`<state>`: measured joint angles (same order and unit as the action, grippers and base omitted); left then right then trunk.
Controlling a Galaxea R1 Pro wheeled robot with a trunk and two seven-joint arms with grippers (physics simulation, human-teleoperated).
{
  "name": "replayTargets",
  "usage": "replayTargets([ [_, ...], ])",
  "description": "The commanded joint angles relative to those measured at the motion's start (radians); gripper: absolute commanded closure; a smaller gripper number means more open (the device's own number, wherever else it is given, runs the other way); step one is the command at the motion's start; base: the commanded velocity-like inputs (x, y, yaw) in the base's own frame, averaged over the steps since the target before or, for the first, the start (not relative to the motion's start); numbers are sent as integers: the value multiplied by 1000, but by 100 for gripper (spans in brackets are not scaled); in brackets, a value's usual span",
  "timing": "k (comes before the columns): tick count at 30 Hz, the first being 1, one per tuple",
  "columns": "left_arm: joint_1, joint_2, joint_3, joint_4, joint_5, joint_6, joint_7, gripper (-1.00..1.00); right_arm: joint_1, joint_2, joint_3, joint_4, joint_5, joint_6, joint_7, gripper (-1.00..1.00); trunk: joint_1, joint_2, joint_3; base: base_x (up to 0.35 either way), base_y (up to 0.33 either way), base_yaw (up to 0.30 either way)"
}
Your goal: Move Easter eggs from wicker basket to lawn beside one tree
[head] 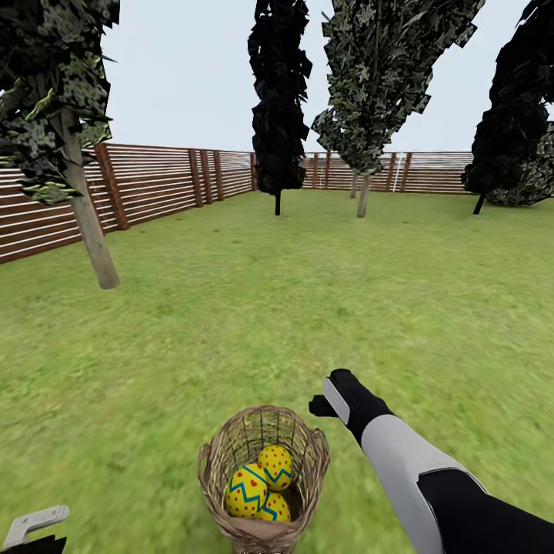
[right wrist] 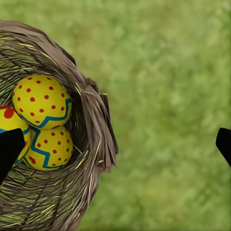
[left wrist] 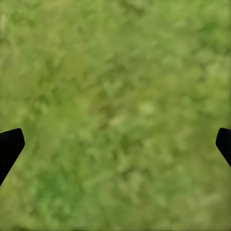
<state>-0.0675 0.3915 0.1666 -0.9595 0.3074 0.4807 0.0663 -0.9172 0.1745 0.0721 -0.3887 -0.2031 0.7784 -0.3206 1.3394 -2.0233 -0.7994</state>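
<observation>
The wicker basket (head: 231,454) stands on the lawn (head: 308,292) close in front of me, and it holds three Easter eggs. They are yellow with red dots and blue zigzags: one (head: 275,465) on top, one (head: 246,490) to its left, one (head: 274,508) below. My right gripper (head: 327,404) hovers just right of the basket rim (right wrist: 98,125), above the grass. In the right wrist view it (right wrist: 115,144) is open, and the eggs (right wrist: 42,101) (right wrist: 48,148) lie off to one side of its empty jaws. My left gripper (left wrist: 115,144) is open over bare grass.
A speckled tree (head: 91,231) with a pale trunk stands at the left near the slat fence (head: 154,188). Another speckled tree (head: 363,196) stands far back at centre-right. All-black trees (head: 277,115) (head: 508,115) rise at the back. Part of my left arm (head: 35,525) shows at the bottom left.
</observation>
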Motion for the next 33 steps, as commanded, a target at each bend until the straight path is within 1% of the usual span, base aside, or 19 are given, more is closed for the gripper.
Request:
replayTargets([
  [1,0,0,0,-2,10,5,7,-100,0,0,5,-1,-11,3,-9,-100,4,-8,-4,0,0,0],
  [17,0,2,2,-4,10,7,8,-100,0,0,5,-1,-11,-1,-7,-100,65,-120,-54,0,0,0],
  [33,0,3,2,-5,10,7,10,-100,0,0,5,-1,-12,-1,-6,-100,65,-120,-54,2,2,0],
])
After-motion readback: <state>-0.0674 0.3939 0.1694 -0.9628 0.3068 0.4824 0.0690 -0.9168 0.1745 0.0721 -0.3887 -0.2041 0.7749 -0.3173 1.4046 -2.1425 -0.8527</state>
